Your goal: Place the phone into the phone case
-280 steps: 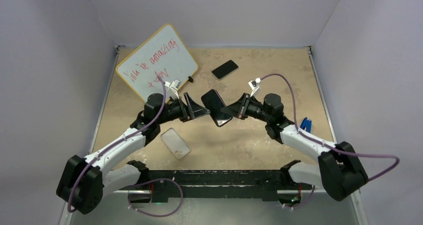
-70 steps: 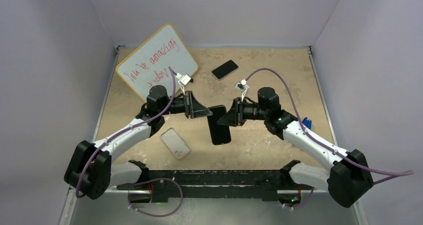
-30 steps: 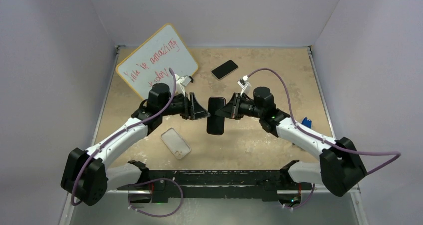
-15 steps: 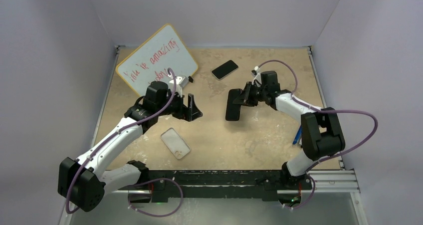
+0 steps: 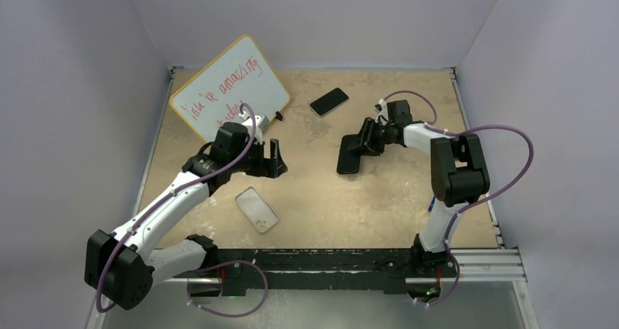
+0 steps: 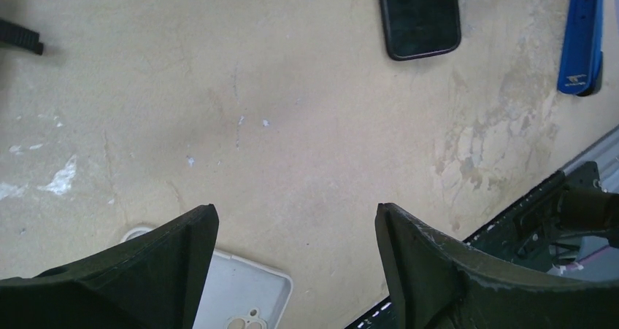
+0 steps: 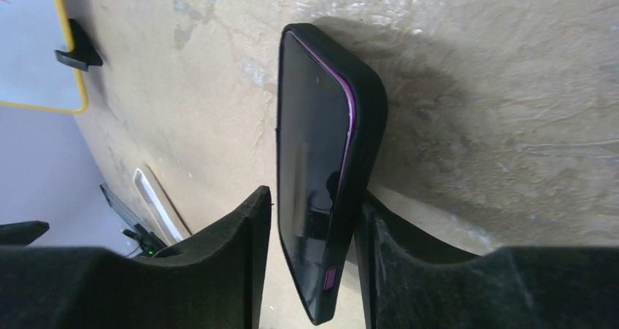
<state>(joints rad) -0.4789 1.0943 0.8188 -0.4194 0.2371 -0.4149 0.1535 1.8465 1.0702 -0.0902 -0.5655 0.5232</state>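
A dark phone (image 5: 349, 156) with a black-and-purple edge lies right of the table's centre, its far end between the fingers of my right gripper (image 5: 363, 141). In the right wrist view the phone (image 7: 314, 125) leans on one finger, with a clear gap to the other, so my right gripper (image 7: 314, 198) is open. The whitish phone case (image 5: 257, 208) lies flat at the near left; its camera-hole end (image 6: 241, 300) shows under my left gripper (image 6: 295, 212). My left gripper (image 5: 274, 157) hovers open and empty above the table, back from the case.
A second dark phone (image 5: 328, 101) lies at the back centre. A yellow-framed whiteboard (image 5: 230, 88) with red writing leans at the back left. A blue object (image 6: 582, 41) lies near the right side. The black rail (image 5: 321, 260) runs along the near edge.
My right arm swung the phone right and back, lowered it to the table and loosened its jaws. My left gripper opened a little wider and drew back left.
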